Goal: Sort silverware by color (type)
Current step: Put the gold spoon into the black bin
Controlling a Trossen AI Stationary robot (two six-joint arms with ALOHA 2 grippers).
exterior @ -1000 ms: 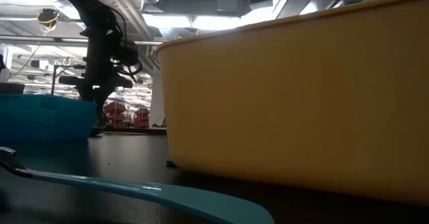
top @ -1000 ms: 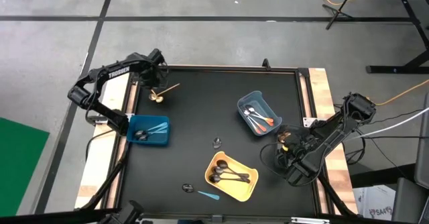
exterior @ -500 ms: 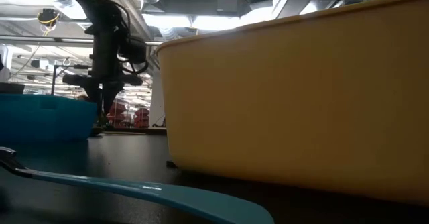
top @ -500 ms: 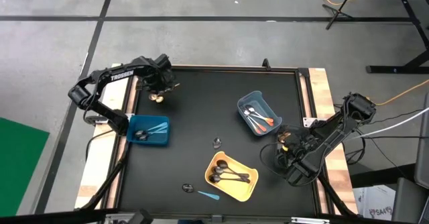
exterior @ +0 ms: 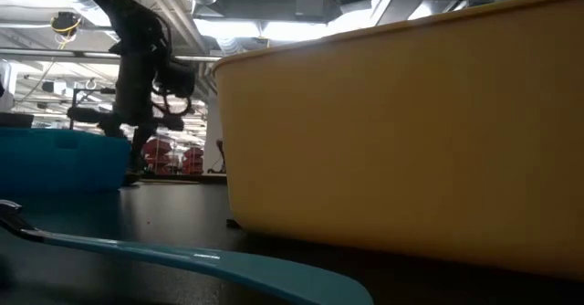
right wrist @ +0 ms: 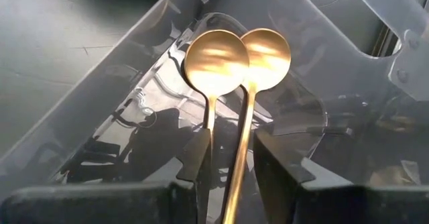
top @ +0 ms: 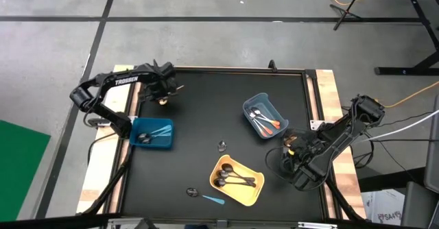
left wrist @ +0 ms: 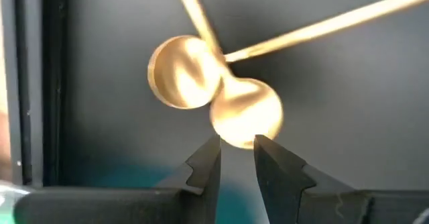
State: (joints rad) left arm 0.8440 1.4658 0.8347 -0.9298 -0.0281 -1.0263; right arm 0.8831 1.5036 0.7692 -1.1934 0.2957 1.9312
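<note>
Up close, the left gripper (left wrist: 236, 158) sits low over two gold spoons (left wrist: 214, 103) crossed at the table's (top: 206, 112) far left corner, jaws apart with a narrow gap right at one bowl, so I'd guess it's lining up a pinch. The overlap looks like the snag. Further off, the right gripper (right wrist: 228, 160) hangs released over a clear bin (right wrist: 348, 70) holding two more gold spoons (right wrist: 234, 56), with black spoons (top: 230, 179) in the yellow bin (top: 252, 191).

Gold spoons (left wrist: 221, 103) are gleaming on the black desk (top: 206, 112); bins are showing yellow (top: 248, 191) and blue (top: 164, 140).
</note>
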